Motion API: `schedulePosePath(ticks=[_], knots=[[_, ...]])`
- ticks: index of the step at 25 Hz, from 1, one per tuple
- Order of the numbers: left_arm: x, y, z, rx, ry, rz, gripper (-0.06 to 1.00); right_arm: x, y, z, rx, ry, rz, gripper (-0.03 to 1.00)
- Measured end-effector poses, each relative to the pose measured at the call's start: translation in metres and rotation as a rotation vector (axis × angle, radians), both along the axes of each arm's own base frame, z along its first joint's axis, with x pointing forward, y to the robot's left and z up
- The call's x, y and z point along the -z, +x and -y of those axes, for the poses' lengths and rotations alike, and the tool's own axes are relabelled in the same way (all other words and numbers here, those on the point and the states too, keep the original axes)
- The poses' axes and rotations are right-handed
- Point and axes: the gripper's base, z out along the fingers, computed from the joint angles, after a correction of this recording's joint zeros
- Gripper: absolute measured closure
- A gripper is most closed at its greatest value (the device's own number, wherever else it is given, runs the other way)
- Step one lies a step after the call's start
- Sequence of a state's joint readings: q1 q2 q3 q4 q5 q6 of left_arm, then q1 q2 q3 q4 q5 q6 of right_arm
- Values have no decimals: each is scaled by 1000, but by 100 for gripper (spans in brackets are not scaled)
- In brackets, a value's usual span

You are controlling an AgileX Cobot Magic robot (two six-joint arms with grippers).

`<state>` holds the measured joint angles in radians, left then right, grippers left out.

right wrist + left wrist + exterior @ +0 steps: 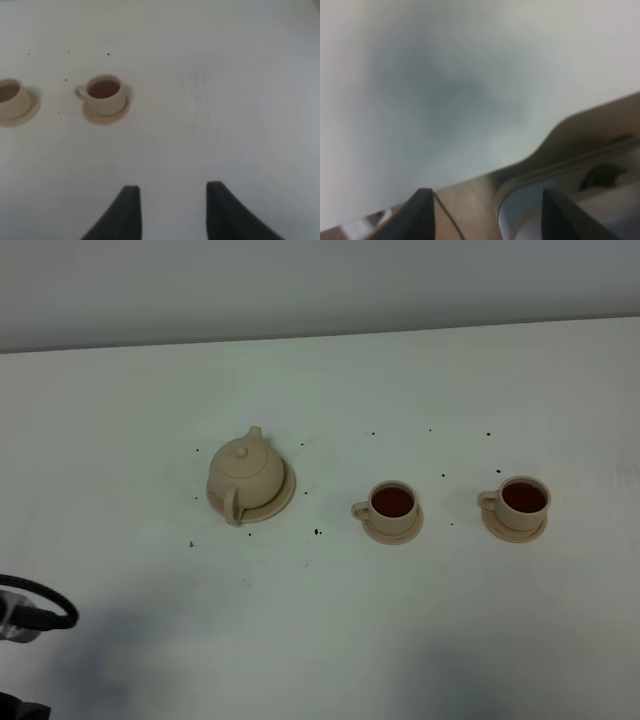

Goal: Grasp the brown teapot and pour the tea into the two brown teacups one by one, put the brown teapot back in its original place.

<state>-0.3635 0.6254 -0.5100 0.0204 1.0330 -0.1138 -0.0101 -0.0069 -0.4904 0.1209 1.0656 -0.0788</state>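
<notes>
Teapot (pixel 245 472) sits upright on its saucer (pixel 283 498), lid on, left of centre on the white table (pixel 320 620), spout toward the far wall and handle toward the near edge. Nothing touches it. To its right stand two teacups, each on a small saucer, each with dark reddish tea inside: the near cup (pixel 392 506) just right of the pot, the far cup (pixel 523 502) well apart at the right. Both handles point left. Dark specks (pixel 317 532) dot the tabletop around the set.

Left arm's black cabling (pixel 40 605) shows at the lower left corner, well away from the pot. Left gripper (pixel 485 215) hangs off the table's edge over a blurred wooden floor, its dark fingers (pixel 420 215) spread apart and empty. Right gripper (pixel 172 210) hovers over bare table, fingers (pixel 125 212) parted, nothing between them; its camera catches one cup (pixel 104 94) whole and another (pixel 11 98) cut off at the frame's border.
</notes>
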Motion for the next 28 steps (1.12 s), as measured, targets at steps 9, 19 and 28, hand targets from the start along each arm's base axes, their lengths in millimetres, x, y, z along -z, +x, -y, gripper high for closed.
schedulePosePath(ticks=[9, 19, 28], knots=[[-18, -37, -21, -158, -72, 286, 43, 0, 0, 0, 0, 0, 0, 63], [-23, -70, -26, -194, -115, 507, 43, 0, 0, 0, 0, 0, 0, 63], [-22, -84, -27, -284, -105, 601, 43, 0, 0, 0, 0, 0, 0, 63]])
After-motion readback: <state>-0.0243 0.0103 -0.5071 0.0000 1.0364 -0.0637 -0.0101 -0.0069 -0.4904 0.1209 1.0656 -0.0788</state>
